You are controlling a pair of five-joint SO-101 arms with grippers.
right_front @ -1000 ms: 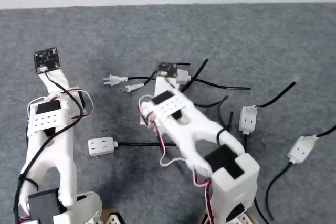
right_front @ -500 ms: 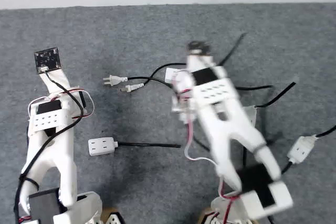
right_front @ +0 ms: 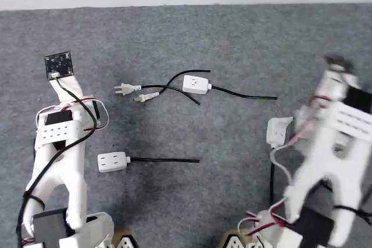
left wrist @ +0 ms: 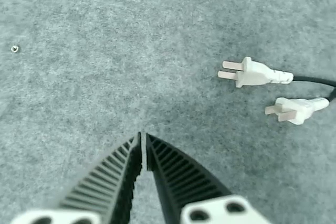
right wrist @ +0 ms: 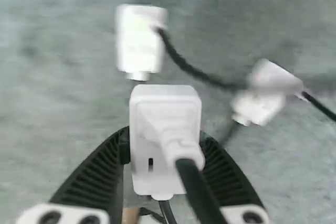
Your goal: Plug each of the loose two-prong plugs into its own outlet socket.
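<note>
Right wrist view: your right hand is clamped on a white outlet socket with its cord trailing. Your left hand is closed and empty. Both loose plugs lie on the worktop just beyond it. Risk: the cord may snag neighbouring sockets.

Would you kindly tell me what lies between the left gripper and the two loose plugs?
Nothing but bare carpet: the left wrist view shows an open stretch from the left gripper to one plug and the other plug.
</note>
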